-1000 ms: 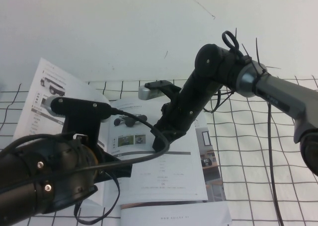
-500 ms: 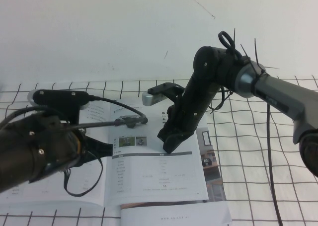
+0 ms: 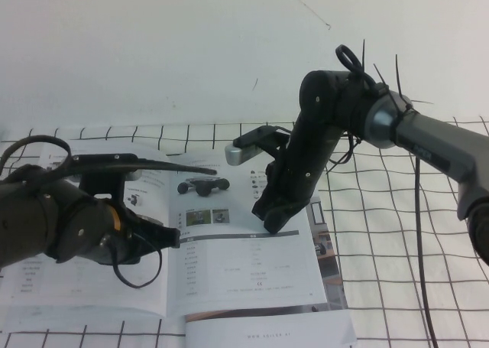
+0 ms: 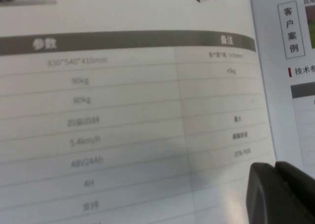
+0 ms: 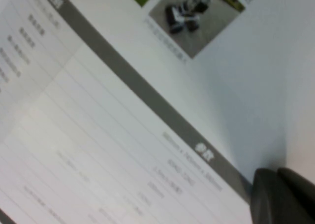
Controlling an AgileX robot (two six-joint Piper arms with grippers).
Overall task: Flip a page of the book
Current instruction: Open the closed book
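Observation:
The book lies open on the checked cloth. Its turned page rests flat on the left side, partly under my left arm. My left gripper is low near the spine and points toward the right-hand leaf. In the left wrist view it is shut, with nothing visible between the fingers, above the leaf's grey band and table. My right gripper is shut, its tip down on the right-hand leaf at the end of the grey band. The right wrist view shows it beside that band.
A white cloth with a black grid covers the table, and a plain white wall stands behind. A further leaf of the book sticks out to the right, and another white sheet lies at the front edge.
The page that stood upright at the left has come down flat on the left side. My left arm swung down and left. My right gripper shifted slightly right, still on the right-hand leaf.

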